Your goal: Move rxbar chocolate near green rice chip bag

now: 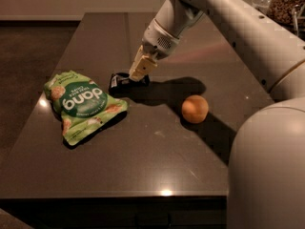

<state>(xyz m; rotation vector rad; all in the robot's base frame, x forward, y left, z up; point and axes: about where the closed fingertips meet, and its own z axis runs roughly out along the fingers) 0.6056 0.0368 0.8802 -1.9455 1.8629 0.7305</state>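
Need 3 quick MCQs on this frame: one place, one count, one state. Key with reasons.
1. The rxbar chocolate lies:
A. on top of the chip bag
B. between the green rice chip bag and the orange
C. right of the orange, at the table edge

2. Loose items on the table:
A. two
B. three
C. five

3. The tool is:
A. open, high above the orange
B. shut on the chip bag
C. opening over the rxbar chocolate, at the bar's right end

Key: 1 B, since the bar sits just right of the bag's upper edge with the orange farther right. 2 B, since only the bag, the bar and the orange show. 3 C, since the tool's fingers are opening over the bar's right end, away from the bag and the orange.
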